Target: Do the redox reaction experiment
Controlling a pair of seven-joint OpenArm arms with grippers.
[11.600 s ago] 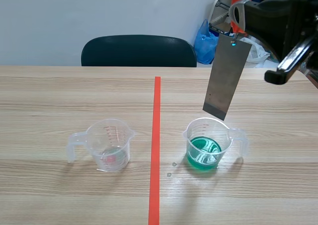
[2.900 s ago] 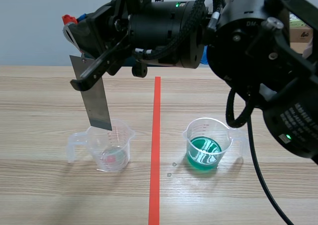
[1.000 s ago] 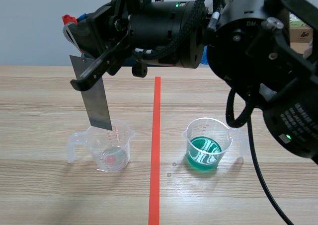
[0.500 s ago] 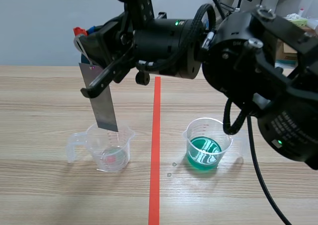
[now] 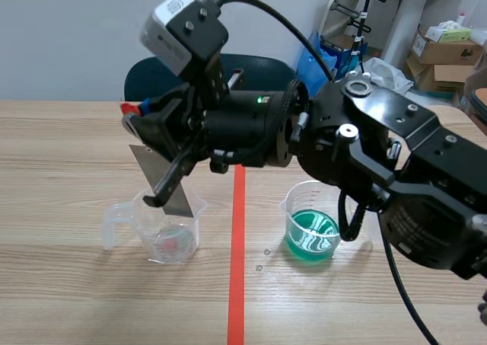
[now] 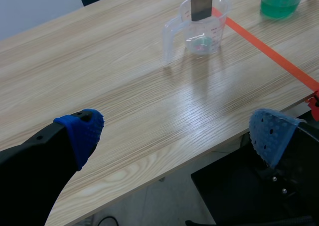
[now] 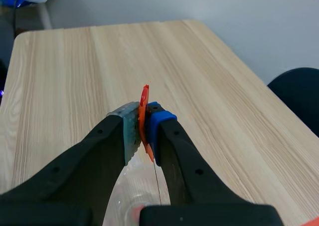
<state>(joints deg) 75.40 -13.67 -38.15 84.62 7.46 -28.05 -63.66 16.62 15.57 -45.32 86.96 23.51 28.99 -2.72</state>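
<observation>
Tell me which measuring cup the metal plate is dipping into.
The nearly empty clear cup left of the tape line: the lower edge of the metal plate is inside its rim. The other cup, right of the line, holds green liquid.

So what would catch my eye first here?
The big black arm from the right: its end effector pinches an orange clip bearing a grey metal strip, dipped into the clear beaker left of the tape line. Right of it stands a beaker of bright green liquid.

The right arm (image 5: 380, 154) hides the metal strip's (image 5: 173, 189) top and green beaker's (image 5: 312, 234) side
</observation>
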